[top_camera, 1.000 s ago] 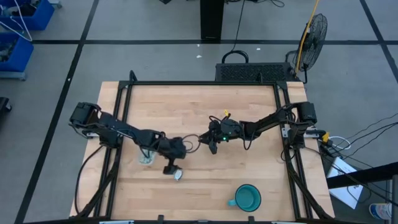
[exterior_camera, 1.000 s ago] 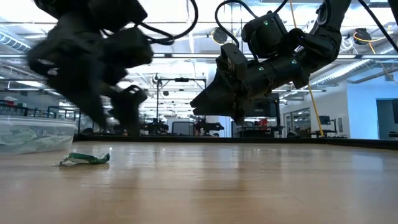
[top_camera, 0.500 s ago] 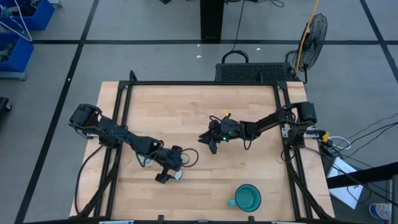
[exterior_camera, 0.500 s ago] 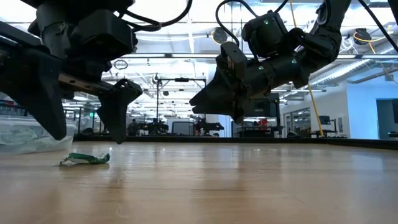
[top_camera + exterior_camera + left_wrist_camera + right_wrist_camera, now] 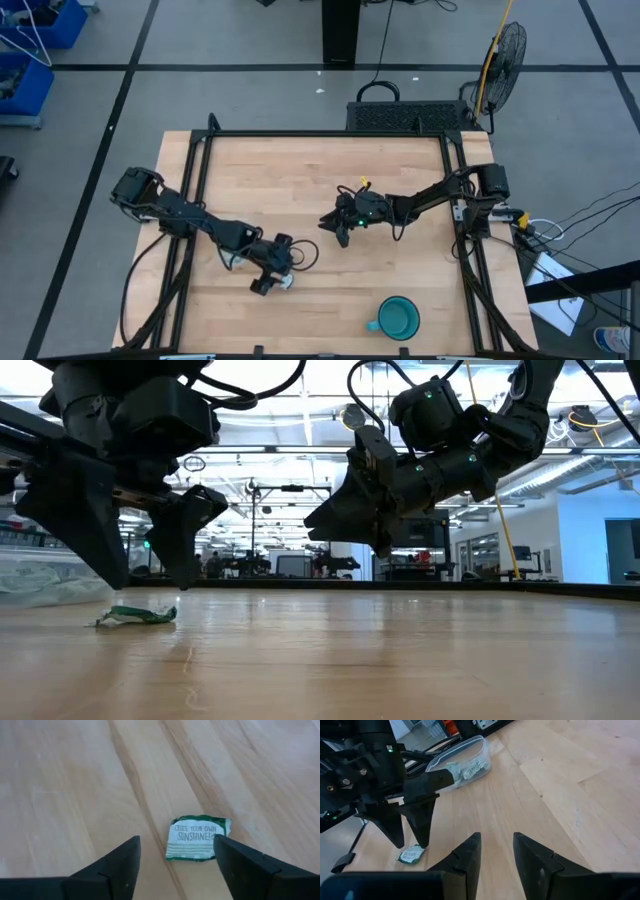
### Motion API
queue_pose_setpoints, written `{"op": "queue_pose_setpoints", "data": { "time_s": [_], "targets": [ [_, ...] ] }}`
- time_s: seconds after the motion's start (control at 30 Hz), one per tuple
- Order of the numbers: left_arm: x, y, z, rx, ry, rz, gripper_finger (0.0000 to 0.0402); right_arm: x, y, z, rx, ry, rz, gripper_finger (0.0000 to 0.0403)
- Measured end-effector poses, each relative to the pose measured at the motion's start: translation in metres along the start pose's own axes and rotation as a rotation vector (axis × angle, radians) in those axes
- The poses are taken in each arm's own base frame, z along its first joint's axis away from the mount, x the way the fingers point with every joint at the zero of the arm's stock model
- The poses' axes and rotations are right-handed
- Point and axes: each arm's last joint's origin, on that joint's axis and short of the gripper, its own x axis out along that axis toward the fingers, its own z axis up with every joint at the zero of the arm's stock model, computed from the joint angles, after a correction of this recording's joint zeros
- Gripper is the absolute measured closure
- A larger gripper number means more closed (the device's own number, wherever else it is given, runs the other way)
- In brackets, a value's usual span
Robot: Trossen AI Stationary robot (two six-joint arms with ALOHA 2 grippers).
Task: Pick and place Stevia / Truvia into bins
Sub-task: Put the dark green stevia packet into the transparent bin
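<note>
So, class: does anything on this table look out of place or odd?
One green sachet lies alone on the table, outside the clear tub holding the others. Its edges look crumpled. The left hand hovers over it, fingers apart.

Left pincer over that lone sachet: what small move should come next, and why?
Probably lower the left pincer straight down, then close. Its fingers stand open either side of the sachet, which lies flat on the table just beneath, not yet gripped.
</note>
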Motion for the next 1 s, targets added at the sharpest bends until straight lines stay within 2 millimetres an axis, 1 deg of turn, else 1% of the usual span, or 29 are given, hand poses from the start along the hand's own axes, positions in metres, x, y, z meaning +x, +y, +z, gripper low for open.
{"op": "queue_pose_setpoints", "data": {
  "time_s": [0.1, 0.2, 0.33, 0.47, 0.63, 0.77, 0.83, 0.93, 1.0],
  "targets": [
    [0.0, 0.0, 0.0, 0.0, 0.0, 0.0, 0.0163, 0.0, 0.0, 0.0, 0.0, 0.0, 0.0, 0.0293],
    [0.0, 0.0, 0.0, 0.003, 0.0, 0.0, 0.0173, 0.0, 0.0, 0.0, 0.0, 0.0, 0.0, 0.0293],
    [0.004, 0.0, -0.004, -0.024, 0.033, -0.009, 0.0171, 0.0, 0.0, 0.0, 0.0, 0.0, 0.0, 0.0293],
    [0.004, -0.005, -0.003, -0.034, 0.029, -0.077, 0.0168, 0.0, 0.0, 0.0, 0.0, -0.001, 0.001, 0.0293],
    [0.006, -0.01, 0.0, -0.01, -0.002, -0.035, 0.0167, 0.0, 0.0, 0.001, -0.001, -0.008, 0.004, 0.0293],
    [0.02, -0.01, -0.005, -0.034, 0.035, -0.067, 0.0167, 0.0, 0.0, 0.001, -0.001, -0.007, 0.004, 0.0293],
    [0.026, -0.01, -0.007, -0.041, 0.044, -0.046, 0.0167, 0.0, 0.0, 0.001, -0.003, -0.008, 0.004, 0.0293],
    [0.027, -0.01, -0.008, -0.073, 0.058, -0.041, 0.0172, 0.0, -0.001, 0.002, -0.007, -0.014, 0.003, 0.0293],
    [0.026, -0.009, -0.009, -0.091, 0.062, -0.043, 0.0183, 0.0, -0.001, 0.002, 0.005, -0.013, 0.002, 0.0293]
  ]
}}
